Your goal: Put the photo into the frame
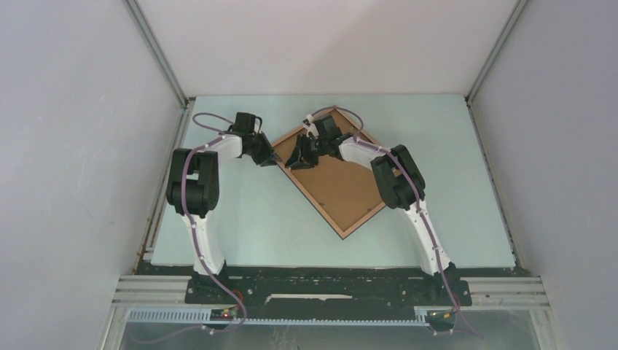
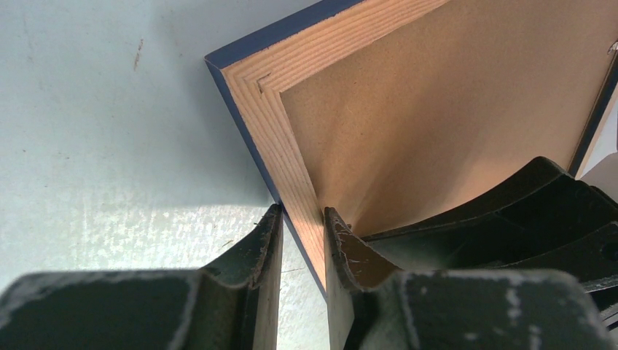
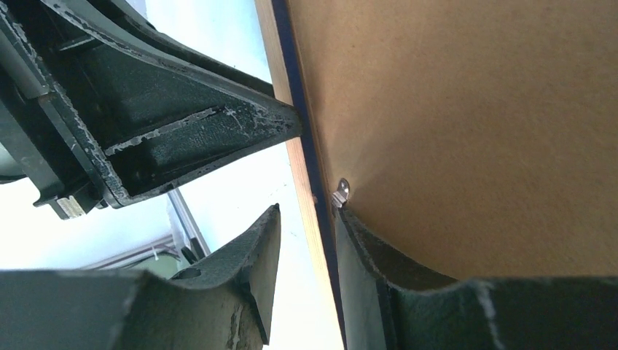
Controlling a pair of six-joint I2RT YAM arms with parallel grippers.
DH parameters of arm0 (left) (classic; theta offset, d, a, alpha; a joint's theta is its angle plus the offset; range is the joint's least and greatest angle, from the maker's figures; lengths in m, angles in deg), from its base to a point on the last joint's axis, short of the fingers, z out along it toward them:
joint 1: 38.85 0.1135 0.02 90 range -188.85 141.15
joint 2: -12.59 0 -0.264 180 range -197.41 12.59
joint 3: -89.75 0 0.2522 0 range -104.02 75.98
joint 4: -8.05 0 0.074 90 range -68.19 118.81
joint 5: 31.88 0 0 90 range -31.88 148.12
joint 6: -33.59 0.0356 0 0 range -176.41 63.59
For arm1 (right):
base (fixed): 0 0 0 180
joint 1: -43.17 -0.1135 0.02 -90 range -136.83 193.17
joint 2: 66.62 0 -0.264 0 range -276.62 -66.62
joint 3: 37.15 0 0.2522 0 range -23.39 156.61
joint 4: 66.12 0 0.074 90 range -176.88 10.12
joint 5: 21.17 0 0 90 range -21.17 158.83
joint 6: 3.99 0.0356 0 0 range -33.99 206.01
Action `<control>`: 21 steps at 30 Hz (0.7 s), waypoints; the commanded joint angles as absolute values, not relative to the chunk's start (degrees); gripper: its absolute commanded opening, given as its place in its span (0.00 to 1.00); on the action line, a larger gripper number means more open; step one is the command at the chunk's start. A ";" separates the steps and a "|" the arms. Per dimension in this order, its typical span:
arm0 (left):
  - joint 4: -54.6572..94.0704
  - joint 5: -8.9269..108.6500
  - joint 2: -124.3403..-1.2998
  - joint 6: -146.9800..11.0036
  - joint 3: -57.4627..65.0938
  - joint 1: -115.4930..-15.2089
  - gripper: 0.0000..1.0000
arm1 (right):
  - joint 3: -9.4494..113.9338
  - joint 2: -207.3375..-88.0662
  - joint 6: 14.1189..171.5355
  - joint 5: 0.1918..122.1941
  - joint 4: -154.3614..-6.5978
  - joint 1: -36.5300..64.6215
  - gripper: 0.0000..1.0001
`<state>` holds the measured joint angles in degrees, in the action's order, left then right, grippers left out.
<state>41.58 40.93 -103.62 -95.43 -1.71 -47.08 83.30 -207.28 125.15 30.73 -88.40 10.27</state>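
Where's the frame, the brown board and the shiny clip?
frame (image 2: 273,146): left wrist view, light wood rim.
brown board (image 2: 437,109): left wrist view, bare middle.
shiny clip (image 3: 341,191): right wrist view, rounded tip.

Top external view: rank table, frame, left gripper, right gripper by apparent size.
1. table
2. frame
3. left gripper and right gripper: they look about alike, both small beside the frame, so they are not ranked against each other.

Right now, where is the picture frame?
In the top view, the frame is mid-table, turned diamond-wise, wood face up; the left gripper clamps its left corner and the right gripper straddles its near-left edge.
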 commanded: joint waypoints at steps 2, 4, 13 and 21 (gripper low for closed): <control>38.68 41.86 -105.14 -95.39 -1.18 -47.38 0.00 | 86.05 -210.60 124.63 28.53 -88.80 8.36 0.43; 38.43 41.66 -105.19 -95.65 -1.02 -47.46 0.00 | 85.92 -210.63 125.24 27.84 -87.72 8.28 0.43; 38.42 42.21 -104.75 -95.43 -0.78 -47.49 0.00 | 86.83 -211.76 128.27 26.70 -83.35 8.80 0.42; 40.20 43.80 -105.29 -92.89 -2.82 -47.46 0.05 | 78.29 -203.58 126.47 30.08 -78.75 10.27 0.43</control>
